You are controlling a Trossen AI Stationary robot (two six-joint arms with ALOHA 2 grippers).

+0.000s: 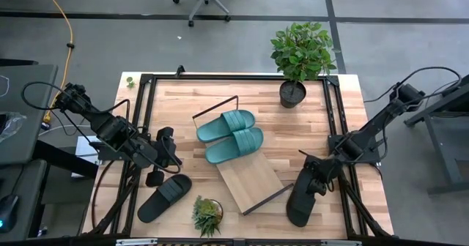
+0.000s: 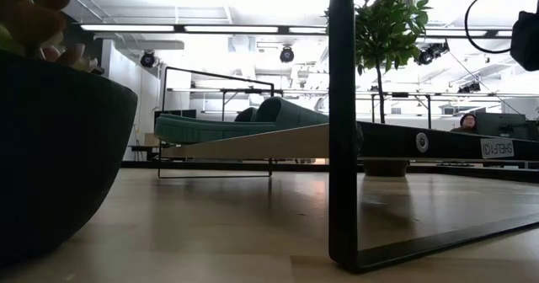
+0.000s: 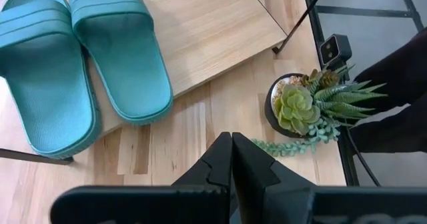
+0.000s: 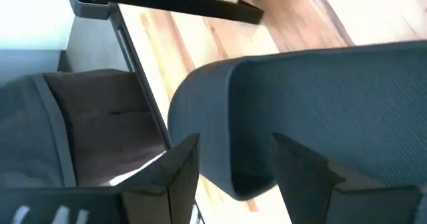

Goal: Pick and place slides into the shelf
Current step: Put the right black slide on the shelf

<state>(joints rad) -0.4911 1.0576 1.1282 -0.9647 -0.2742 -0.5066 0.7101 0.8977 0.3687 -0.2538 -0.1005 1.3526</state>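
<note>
Nearest the bottom edge of the high view, a small succulent pot (image 1: 207,215) sits between the two black slides: one (image 1: 164,197) lies flat on the table (image 1: 344,107) at lower left, the other (image 1: 302,200) is at lower right under the right gripper (image 1: 314,179). In the right wrist view the fingers are spread either side of that slide's edge (image 4: 313,104), not clearly pinching it, so I cannot tell if it is held. The left gripper (image 1: 163,157), pressed together and empty, hovers high over the table, a little up-frame of the lower-left slide. Further up, at frame centre, the shelf (image 1: 253,179) already carries the green pair (image 1: 231,134) side by side on its upper half. My reading: half done, with both black slides left to place on the bare lower half. A leafy plant (image 1: 302,56) stands at the far edge.
</note>
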